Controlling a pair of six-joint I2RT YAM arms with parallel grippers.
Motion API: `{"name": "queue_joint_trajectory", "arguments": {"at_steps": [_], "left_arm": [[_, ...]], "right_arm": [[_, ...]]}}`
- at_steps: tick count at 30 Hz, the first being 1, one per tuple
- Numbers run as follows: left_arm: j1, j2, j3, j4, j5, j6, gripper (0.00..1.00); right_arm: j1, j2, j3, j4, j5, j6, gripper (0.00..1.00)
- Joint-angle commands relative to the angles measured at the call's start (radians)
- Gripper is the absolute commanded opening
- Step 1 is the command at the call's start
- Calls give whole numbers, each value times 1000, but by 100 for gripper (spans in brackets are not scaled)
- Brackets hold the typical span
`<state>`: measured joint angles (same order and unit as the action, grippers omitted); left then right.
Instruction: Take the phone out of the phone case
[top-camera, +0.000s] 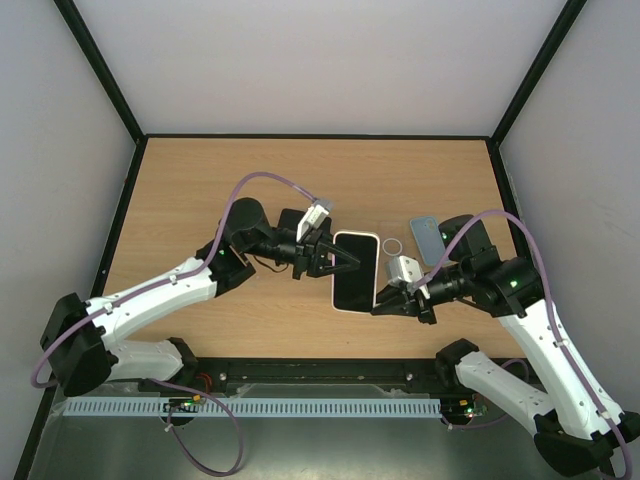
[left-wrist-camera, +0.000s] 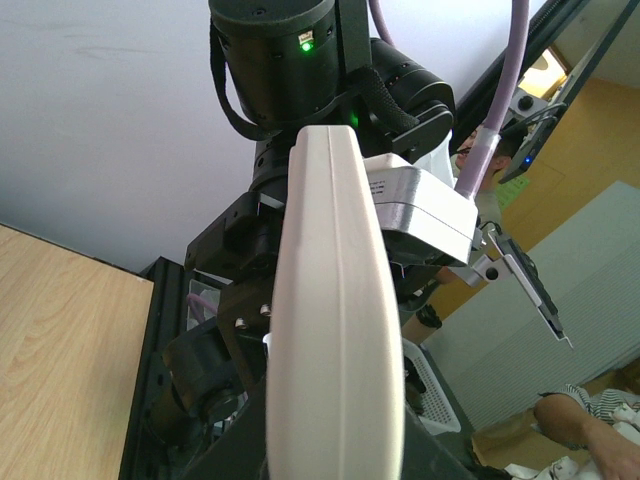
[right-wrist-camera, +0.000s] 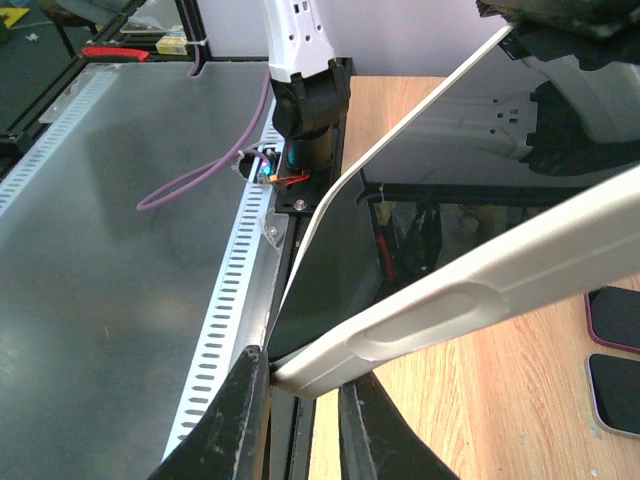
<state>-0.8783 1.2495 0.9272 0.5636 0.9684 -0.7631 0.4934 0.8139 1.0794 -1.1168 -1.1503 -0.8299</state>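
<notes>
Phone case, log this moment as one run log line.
phone: in phone case, not out | left gripper: shut on case's left edge | right gripper: shut on near right corner

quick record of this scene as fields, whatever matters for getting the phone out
phone: screen up, seated in the phone case, held off the table
phone case: white, gripped at two places
left gripper: shut on phone case, left edge
right gripper: shut on phone case, near right corner
table: wooden; ring and grey-blue phone or case lie beyond the right gripper
task state: phone not yet out
</notes>
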Motion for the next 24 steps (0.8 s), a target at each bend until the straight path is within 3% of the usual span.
{"name": "queue_joint_trajectory", "arguments": {"at_steps": [1,8,15,20,24], "left_arm": [[-96,8,50,137,62,-139,2],[-112,25,87,68,79,-126,2],[-112,51,75,128,97,-178,2],[-111,57,89,114,94,-169,2],[-108,41,87,66,67,-131,3]], "right_arm": [[-7,17,-11,218,217,-60,10],[-7,17,-9,209,320,-160,10],[-7,26,40,186,358,-195,10],[-7,11,60,186,363,-159,9],[-7,-12,46,212,310,-28,10]]}}
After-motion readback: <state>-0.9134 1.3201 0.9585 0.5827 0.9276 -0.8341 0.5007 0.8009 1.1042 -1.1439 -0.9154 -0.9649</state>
